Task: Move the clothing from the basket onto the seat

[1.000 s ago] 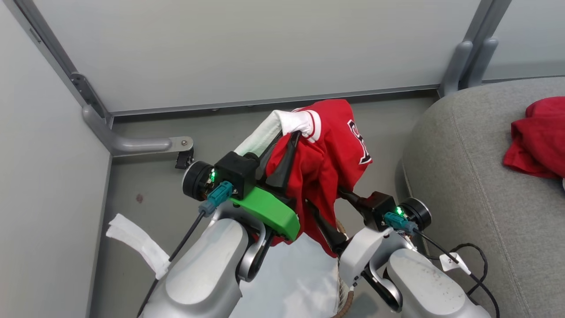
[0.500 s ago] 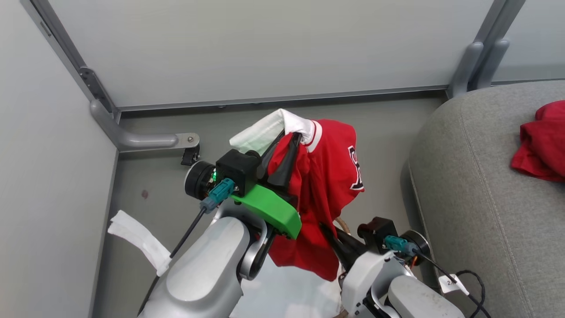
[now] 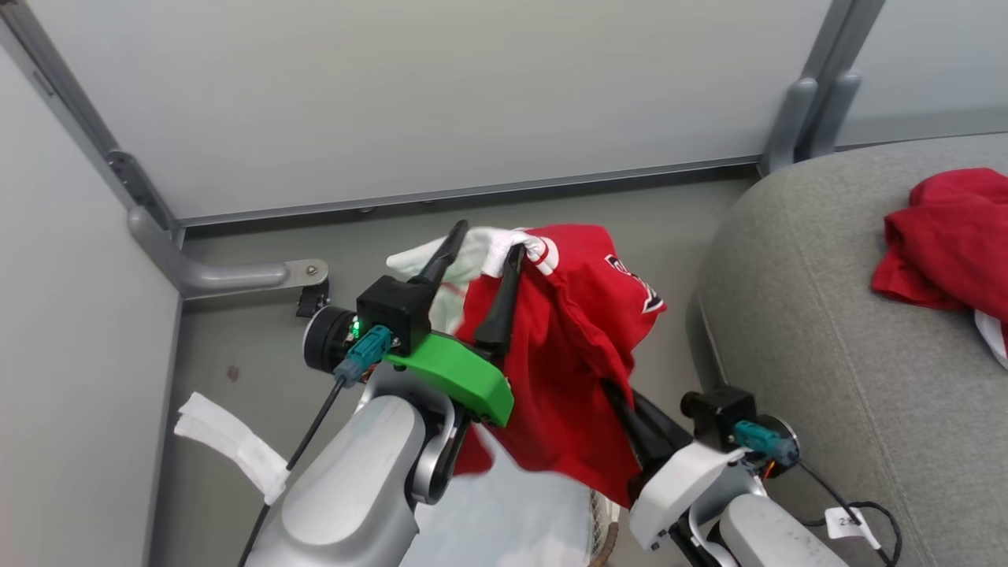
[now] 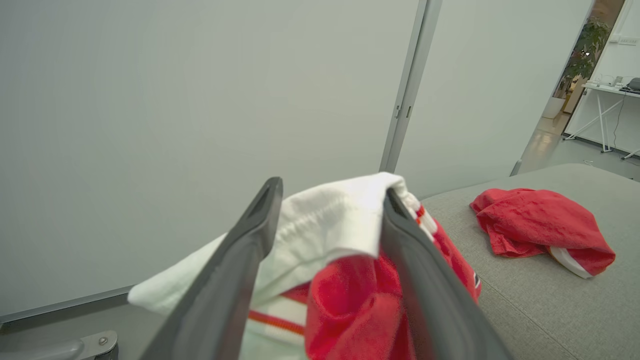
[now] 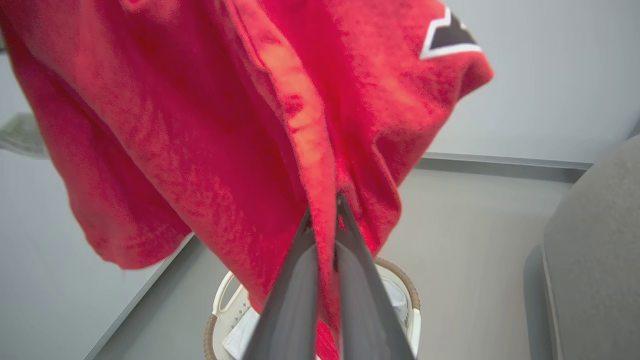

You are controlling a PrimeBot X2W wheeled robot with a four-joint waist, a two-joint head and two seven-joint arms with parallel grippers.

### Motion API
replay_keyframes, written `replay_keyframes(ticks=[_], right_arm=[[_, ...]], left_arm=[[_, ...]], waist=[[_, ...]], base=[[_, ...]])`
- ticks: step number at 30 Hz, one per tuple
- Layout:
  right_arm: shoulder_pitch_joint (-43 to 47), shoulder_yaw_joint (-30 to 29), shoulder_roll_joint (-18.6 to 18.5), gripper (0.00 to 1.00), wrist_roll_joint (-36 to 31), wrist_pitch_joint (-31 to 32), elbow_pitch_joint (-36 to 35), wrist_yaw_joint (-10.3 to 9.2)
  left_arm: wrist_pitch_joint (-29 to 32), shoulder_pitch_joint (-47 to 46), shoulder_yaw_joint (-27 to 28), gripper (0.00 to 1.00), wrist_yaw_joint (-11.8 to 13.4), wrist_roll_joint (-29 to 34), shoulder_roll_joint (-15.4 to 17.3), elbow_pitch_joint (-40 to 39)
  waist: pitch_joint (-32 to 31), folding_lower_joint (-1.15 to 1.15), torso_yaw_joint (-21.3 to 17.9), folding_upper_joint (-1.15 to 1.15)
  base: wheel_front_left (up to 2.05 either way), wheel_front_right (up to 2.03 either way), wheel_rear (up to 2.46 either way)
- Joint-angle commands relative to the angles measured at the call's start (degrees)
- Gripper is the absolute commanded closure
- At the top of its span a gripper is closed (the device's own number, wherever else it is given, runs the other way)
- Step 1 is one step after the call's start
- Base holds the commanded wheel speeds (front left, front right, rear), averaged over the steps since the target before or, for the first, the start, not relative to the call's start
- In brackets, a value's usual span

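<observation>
The red-and-white jersey (image 3: 575, 346) hangs in the air between my two arms, left of the seat (image 3: 827, 331). My left gripper (image 3: 487, 240) is open, and the jersey's white sleeve (image 4: 340, 220) is draped across its spread fingers. Lower down, my right gripper (image 5: 325, 210) is shut on a fold of the jersey. Its fingertips are buried in the cloth in the head view. The plain red garment (image 3: 937, 236) lies crumpled on the seat (image 4: 550, 310). The basket (image 5: 402, 287) stands on the floor below the jersey, showing its brown rim and white liner (image 3: 512, 520).
Pale wall panels close off the back and the left. A grey metal post with a floor bracket (image 3: 236, 276) stands at the left corner and another post (image 3: 811, 102) by the seat. A tagged black cable (image 3: 854, 524) trails near my right arm.
My left gripper's fingers have spread apart, so the white sleeve now lies loose over them. The right gripper has closed on a fold of the jersey. The head view has shifted.
</observation>
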Motion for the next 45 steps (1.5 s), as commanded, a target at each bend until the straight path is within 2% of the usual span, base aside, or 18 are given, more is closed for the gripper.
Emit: replay_keyframes(ticks=[1, 9, 15, 25, 32, 37, 41, 45], right_arm=[[1.1, -0.8, -0.3, 1.00, -0.3, 0.0, -2.5, -0.06], [3.2, -4.5, -0.3, 1.00, 0.3, -0.1, -15.0, -0.06], [4.2, -6.7, -0.3, 1.00, 0.8, -0.1, -20.9, -0.06], [2.3, -9.8, -0.2, 1.00, 1.3, -0.1, -27.2, -0.05], [-1.5, -12.5, -0.4, 1.00, -0.6, -0.1, -29.5, -0.05], [-9.4, -15.0, -4.3, 1.00, -1.8, -0.1, -31.9, -0.05], [-19.6, -16.6, -10.3, 1.00, -3.4, -0.1, -33.1, -0.06], [-30.8, -19.1, -16.8, 1.00, -5.5, 0.0, -31.2, -0.06]], left_arm=[[-0.2, 1.1, 0.7, 0.00, 0.1, 1.0, 0.2, 0.5], [-0.1, 4.0, 5.4, 0.00, -1.0, 4.8, 1.1, 2.2], [-0.1, 6.4, 8.5, 0.00, -2.7, 7.6, 1.3, 2.6], [-0.1, 8.2, 12.0, 0.00, -5.0, 10.9, 0.8, 3.5], [-0.1, 7.4, 12.5, 0.00, -6.1, 12.2, 0.5, 3.8], [-0.1, 5.7, 12.7, 0.00, -6.7, 13.4, 0.4, 4.1], [-0.1, 4.3, 12.5, 0.00, -7.2, 14.4, 0.7, 4.7], [-0.1, 2.7, 11.8, 0.00, -7.7, 15.5, 1.3, 5.0]], waist=[[-0.2, 0.00, -1.7, 0.00], [0.5, 0.00, -9.9, 0.00], [1.0, 0.00, -17.1, 0.00], [2.9, 0.00, -27.8, 0.00], [4.9, 0.00, -31.5, 0.00], [7.9, 0.00, -32.2, 0.00], [11.1, 0.00, -31.4, 0.00], [14.4, 0.00, -29.8, 0.00]], base=[[0.00, 0.00, 0.00], [0.00, 0.00, 0.00], [0.00, 0.00, 0.00], [0.00, 0.00, 0.00], [0.00, 0.00, 0.00], [0.00, 0.00, 0.00], [0.00, 0.00, 0.00], [0.00, 0.00, 0.00]])
